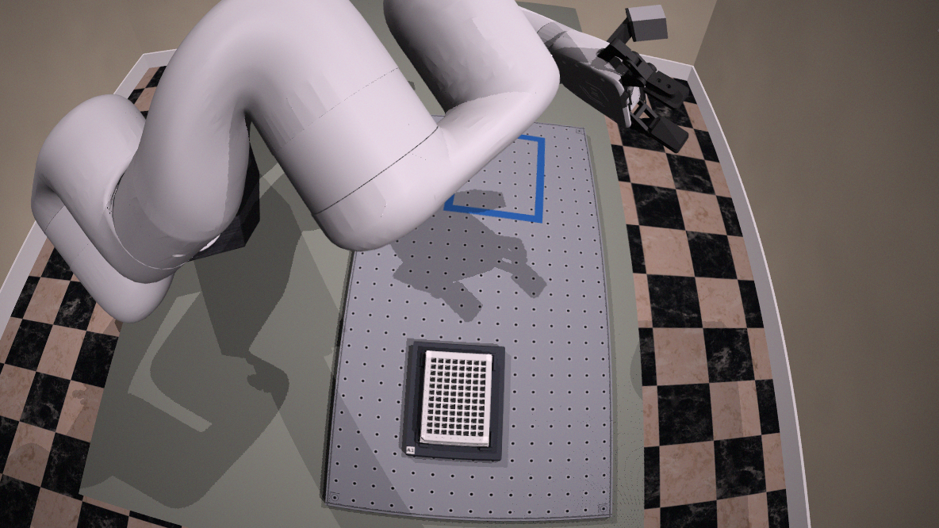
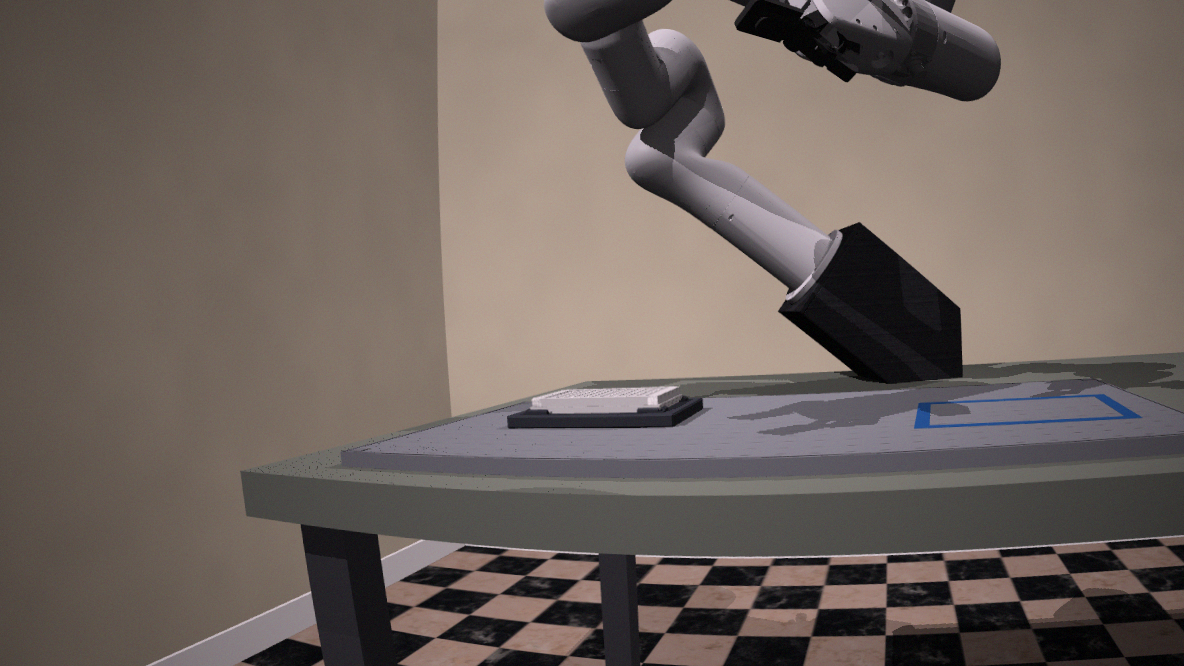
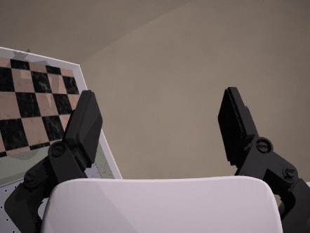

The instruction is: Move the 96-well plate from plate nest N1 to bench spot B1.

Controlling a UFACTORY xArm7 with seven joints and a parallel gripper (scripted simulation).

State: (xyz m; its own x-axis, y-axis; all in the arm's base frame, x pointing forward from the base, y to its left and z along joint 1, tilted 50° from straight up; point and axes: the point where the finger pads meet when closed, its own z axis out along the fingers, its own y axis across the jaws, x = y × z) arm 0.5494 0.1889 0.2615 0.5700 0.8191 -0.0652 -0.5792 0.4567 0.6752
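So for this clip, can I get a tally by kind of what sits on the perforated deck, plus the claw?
96-well plate: 1
Plate nest: 1
Blue taped outline: 1
Claw, open, holding nothing: 1
Total: 4

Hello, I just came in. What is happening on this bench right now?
A white robot arm is set to move a 96-well plate, but has not touched it yet. The plate lies flat in its dark nest at one end of the grey deck. The blue taped outline at the other end holds nothing. The pincer is high up, beyond the deck's edge, wide open and holding nothing.
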